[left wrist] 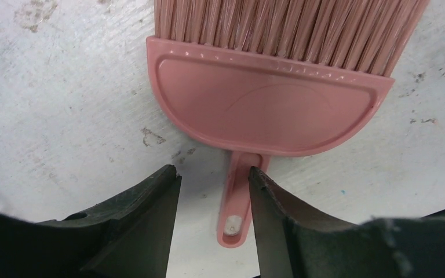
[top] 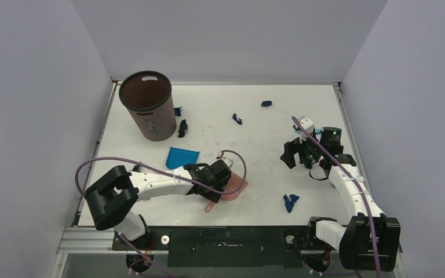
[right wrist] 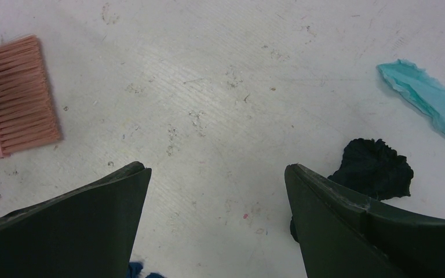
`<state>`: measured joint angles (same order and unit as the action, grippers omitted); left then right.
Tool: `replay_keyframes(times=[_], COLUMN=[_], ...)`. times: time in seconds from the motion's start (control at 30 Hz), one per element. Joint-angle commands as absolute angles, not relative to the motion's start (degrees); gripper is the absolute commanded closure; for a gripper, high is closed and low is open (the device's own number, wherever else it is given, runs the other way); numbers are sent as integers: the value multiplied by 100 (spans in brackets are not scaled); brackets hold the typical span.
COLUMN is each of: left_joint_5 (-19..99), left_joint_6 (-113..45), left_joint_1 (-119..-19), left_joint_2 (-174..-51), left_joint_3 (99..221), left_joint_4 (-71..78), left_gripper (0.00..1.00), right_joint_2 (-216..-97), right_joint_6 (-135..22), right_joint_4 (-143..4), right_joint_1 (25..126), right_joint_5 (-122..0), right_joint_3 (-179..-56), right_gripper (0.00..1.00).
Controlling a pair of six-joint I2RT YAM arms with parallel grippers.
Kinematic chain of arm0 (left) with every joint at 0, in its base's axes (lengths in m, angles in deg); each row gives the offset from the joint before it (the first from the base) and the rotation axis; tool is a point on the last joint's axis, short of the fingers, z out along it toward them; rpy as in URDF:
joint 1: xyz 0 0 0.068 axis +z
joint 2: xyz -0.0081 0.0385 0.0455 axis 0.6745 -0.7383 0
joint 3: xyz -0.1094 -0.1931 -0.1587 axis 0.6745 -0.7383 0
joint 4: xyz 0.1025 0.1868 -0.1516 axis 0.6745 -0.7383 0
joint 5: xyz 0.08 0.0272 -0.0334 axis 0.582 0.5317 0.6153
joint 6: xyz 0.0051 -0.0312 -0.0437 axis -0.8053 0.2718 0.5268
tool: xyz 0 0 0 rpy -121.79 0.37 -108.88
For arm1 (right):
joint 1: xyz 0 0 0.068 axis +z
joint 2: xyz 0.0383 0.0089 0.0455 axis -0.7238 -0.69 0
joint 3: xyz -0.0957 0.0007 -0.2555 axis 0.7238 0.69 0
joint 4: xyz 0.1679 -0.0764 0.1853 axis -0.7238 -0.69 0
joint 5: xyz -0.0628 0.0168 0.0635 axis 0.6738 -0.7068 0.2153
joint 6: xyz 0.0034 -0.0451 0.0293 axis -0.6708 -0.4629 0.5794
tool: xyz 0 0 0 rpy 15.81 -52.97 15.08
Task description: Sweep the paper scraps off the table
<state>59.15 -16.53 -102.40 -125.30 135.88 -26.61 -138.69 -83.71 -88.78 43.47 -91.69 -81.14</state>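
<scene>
Closest to the arm bases, one of the navy paper scraps sits on the white table, front right, well apart from either arm. Just left of that, the left gripper is down low over a pink brush lying flat. In the left wrist view the thin handle of the brush runs between the two fingers of the left gripper. It's right up against one finger, with a clear gap to the other, so the jaws are spread and not clamped.

Further back on the right, the right gripper hovers with its fingers wide apart and nothing between them. Its wrist view shows a dark crumpled scrap just beside one finger and a teal piece a bit beyond.

A bright blue dustpan lies behind the left gripper. Past it, more scraps are scattered. A brown bin stands upright in the far left corner, with another scrap right next to it.
</scene>
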Motion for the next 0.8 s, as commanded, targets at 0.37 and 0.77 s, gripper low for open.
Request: replay_keyframes(times=[0.37,0.77], left_joint_5=[5557,5215], left_joint_6=[-1702,-1625], left_joint_1=[-10387,-10412], left_joint_2=[-12467,-13055], left_joint_3=[14027,14190], left_joint_4=[-2506,-2407], left_gripper=[53,54], right_joint_2=[-13861,-13885], right_joint_6=[-8540,-8587], right_joint_4=[-8737,-8760], right_joint_1=[4378,4385], right_joint_5=[-9333,-9316], right_joint_3=[-8340,-8338], right_gripper=[10,10])
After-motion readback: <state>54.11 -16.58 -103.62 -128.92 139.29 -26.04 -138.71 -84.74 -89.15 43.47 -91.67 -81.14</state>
